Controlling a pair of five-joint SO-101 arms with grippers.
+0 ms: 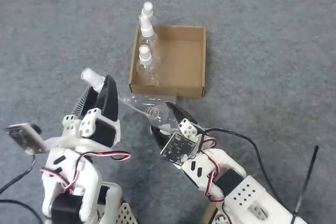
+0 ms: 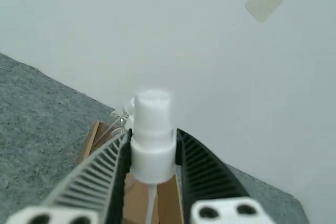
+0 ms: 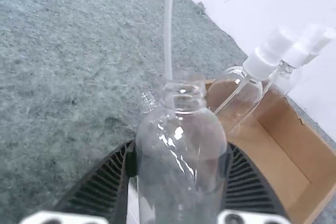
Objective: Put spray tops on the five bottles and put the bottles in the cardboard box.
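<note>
White plastic spray top (image 2: 152, 114) is clamped tight between the ribbed black fingers of the left gripper (image 2: 152, 139), head poking out past the fingertips, and its thin white dip tube (image 3: 169, 35) runs down to the open neck of the clear plastic bottle (image 3: 181, 129)! That bottle sits squeezed in the right gripper (image 3: 181, 158), neck beyond the fingertips. Ahead of both grippers lies the open brown cardboard box (image 1: 194, 59), with three clear capped bottles (image 1: 147, 66) standing inside along one wall.
</note>
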